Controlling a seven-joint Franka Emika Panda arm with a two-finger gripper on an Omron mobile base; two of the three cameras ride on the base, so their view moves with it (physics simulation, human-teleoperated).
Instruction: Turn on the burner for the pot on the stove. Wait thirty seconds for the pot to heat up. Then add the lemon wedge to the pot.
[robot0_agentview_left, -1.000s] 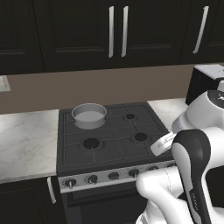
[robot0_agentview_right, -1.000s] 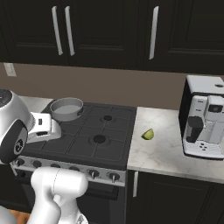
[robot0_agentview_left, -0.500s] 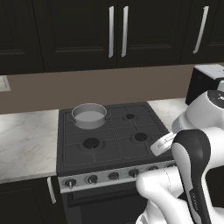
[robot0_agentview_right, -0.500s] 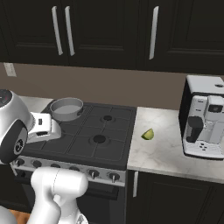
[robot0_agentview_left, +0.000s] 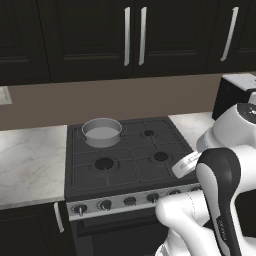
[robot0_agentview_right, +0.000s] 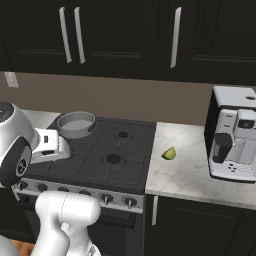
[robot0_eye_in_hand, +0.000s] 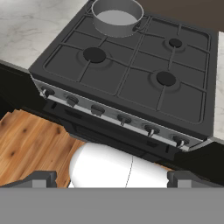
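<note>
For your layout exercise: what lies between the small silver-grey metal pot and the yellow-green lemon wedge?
In the right base view, the black gas stove's grates and its back right burner separate pot from wedge, then bare marble counter.

The arm (robot0_agentview_left: 220, 200) is made of smooth, rounded white shells with glossy dark grey bands at the joints. One round joint cap (robot0_agentview_right: 6, 111) has a dark grey top with small markings. The hand part is a white block.

No legible text or labels anywhere.
</note>
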